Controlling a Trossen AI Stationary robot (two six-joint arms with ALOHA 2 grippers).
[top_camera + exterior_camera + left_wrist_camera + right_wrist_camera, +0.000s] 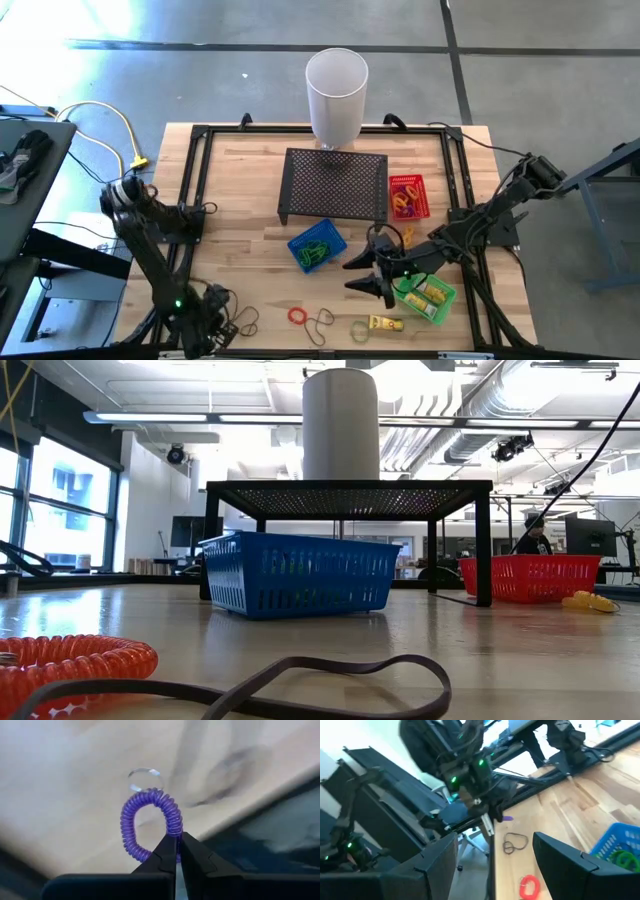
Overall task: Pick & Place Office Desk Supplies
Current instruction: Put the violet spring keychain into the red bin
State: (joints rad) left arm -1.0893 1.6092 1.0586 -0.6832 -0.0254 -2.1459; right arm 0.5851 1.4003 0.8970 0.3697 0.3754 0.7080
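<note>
Your left tool (177, 851) at the tabletop's (240, 215) seven o'clock is pinching the purple coil loop (150, 822) by its edge, risking slipping out, while the right tool (372, 272) is hanging open.

Pale wooden table (250, 215), matt black perforated metal stand (335, 185), glossy purple plastic coil (150, 822).

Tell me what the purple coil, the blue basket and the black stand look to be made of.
Purple coil, pinched in the left end effector: likely flexible plastic, glossy, wound like a spring.
Blue basket: probably moulded plastic, with slotted walls and a smooth even colour.
Black stand: looks like painted perforated metal, a fine hole pattern on top over thin straight legs.
</note>
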